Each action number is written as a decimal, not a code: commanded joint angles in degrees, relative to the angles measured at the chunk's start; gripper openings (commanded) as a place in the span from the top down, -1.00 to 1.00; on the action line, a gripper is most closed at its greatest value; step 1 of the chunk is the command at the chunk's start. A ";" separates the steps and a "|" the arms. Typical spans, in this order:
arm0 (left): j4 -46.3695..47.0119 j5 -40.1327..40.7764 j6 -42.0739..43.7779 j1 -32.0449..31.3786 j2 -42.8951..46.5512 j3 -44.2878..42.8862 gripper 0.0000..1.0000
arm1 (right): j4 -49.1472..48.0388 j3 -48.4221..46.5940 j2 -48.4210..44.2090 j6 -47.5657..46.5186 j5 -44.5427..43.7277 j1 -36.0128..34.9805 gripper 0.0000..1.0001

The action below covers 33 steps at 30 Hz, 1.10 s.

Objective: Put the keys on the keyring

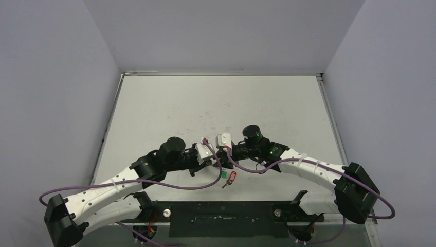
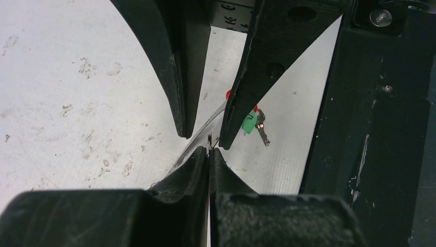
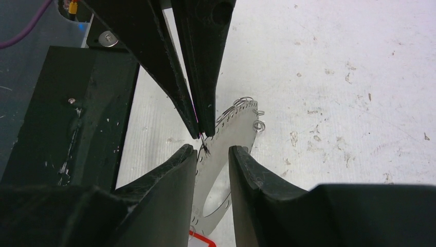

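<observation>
Pale metal is the trouble here: the keyring nearly vanishes against the white table. In the right wrist view it runs from 6 o'clock up toward 1 o'clock, seen through the gap of the right gripper, whose jaws stand apart without touching it.

The left gripper is clenched tight, its tips meeting. I cannot tell whether it truly pinches the ring, only presses beside it, or does neither.

The keys, with their green tag and red tag, lie on the table at 5 o'clock of where the grippers meet, in neither gripper. It is unclear whether they hang on the ring.

As I judge it, there are three risks:
- The crowded fingertips may collide.
- Whatever the left tips may hold could skid or spring free when the right jaws close.
- A weak left pinch would let it twist.
</observation>
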<state>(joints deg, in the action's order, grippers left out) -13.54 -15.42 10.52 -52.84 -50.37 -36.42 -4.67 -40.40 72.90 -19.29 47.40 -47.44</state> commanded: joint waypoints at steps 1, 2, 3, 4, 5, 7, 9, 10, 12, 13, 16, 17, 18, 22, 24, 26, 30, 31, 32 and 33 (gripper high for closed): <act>2.02 -1.06 0.99 -0.33 0.39 -3.13 1.00 | -2.75 -2.13 -2.21 -0.09 -0.11 -0.46 0.42; 1.94 -1.10 1.06 -0.33 0.43 -3.16 1.00 | -2.53 -2.26 -2.13 -0.13 -0.11 -0.46 0.44; 1.94 -1.17 1.12 -0.33 0.50 -3.16 1.00 | -2.40 -2.42 -1.92 -0.02 0.00 -0.46 0.46; 1.91 -1.18 1.16 -0.33 0.50 -3.15 1.00 | -2.17 -2.63 -1.74 0.18 0.24 -0.46 0.46; 1.80 -1.19 1.22 -0.33 0.40 -3.20 1.00 | -1.90 -3.10 -1.53 0.52 0.54 -0.46 0.47; 1.52 -1.15 1.34 -0.33 0.52 -3.29 1.00 | -2.00 -3.47 -1.43 1.35 1.11 -0.46 0.45; 1.29 -1.04 1.49 -0.34 0.51 -3.34 1.00 | -2.32 -3.63 -1.86 1.83 1.66 -0.46 0.40; 1.12 -0.97 1.51 -0.34 0.59 -3.38 1.00 | -2.43 -3.63 -2.27 1.88 1.77 -0.46 0.33; 0.98 -0.85 1.67 -0.39 0.68 -3.43 1.00 | -2.50 -3.56 -2.96 1.81 1.86 -0.46 0.20; 0.92 -0.84 1.77 -0.34 0.66 -3.54 1.00 | -2.49 -3.47 -3.27 1.61 1.90 -0.46 0.13; 1.10 -0.98 1.86 -0.33 0.71 -3.60 1.00 | -2.45 -2.91 -3.64 0.92 1.25 -0.46 0.11; 1.14 -1.09 1.90 -0.33 0.78 -3.65 1.00 | -2.38 -2.62 -3.46 0.63 1.26 -0.37 0.13; 1.19 -1.18 1.93 -0.33 0.73 -3.59 1.00 | -2.29 -2.47 -3.21 0.36 1.33 -0.22 0.17; 1.35 -1.44 1.97 -0.34 0.60 -3.75 1.00 | -2.61 -1.97 -1.50 -0.09 2.39 0.02 0.39; 1.56 -1.54 1.96 -0.33 0.44 -3.83 1.00 | -2.87 -2.00 -0.49 -0.07 3.05 -0.06 0.46; 1.67 -1.69 1.85 -0.33 0.36 -3.77 1.00 | -3.00 -2.05 0.20 -0.09 3.47 -0.01 0.52; 1.82 -1.88 1.78 -0.33 0.41 -3.78 1.00 | -3.42 -2.09 1.11 -0.29 3.84 -0.02 0.60; 1.93 -1.89 1.78 -0.33 0.39 -3.82 1.00 | -3.38 -2.13 1.26 -0.35 3.90 -0.09 0.61; 2.08 -1.89 1.78 -0.33 0.39 -3.81 1.00 | -3.34 -2.18 1.35 -0.44 3.97 -0.02 0.66; 2.17 -1.92 1.73 -0.33 0.36 -3.78 1.00 | -3.33 -2.22 1.41 -0.48 4.06 -0.02 0.79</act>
<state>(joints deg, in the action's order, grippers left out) -14.50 -15.40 11.90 -52.84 -50.39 -36.77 -4.69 -41.69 73.58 -18.57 49.60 -47.66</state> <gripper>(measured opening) 0.007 0.187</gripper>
